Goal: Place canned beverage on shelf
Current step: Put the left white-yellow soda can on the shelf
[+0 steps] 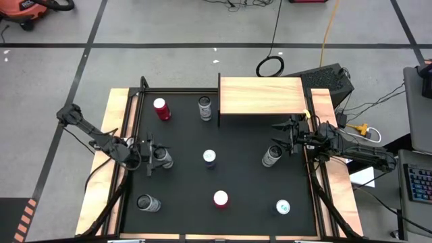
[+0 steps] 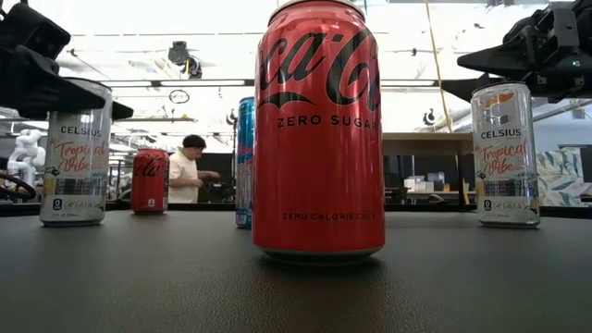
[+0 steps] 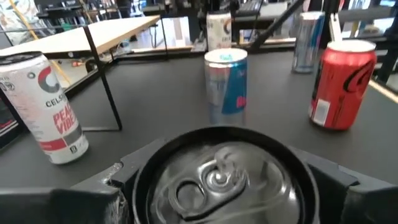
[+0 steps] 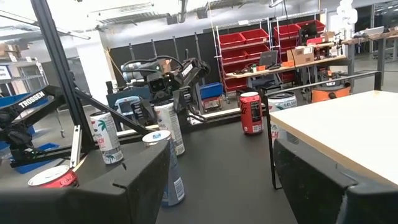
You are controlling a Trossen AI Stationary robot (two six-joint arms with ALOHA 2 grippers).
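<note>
Cans (image 1: 210, 157) scattered before shelf (image 1: 262, 96)

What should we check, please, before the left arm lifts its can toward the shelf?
1. Left gripper around a can: ok, the fingers flank its top in the left wrist view.
2. Grip firm enough to lift: cannot tell.
3. Shelf top free for a can: ok, bare wood in the high view.
4. Path to the shelf: ok, the blue can stands off to the side.
5. Right gripper out of the way: not ok, it is open beside the shelf's front edge, near another can.
</note>
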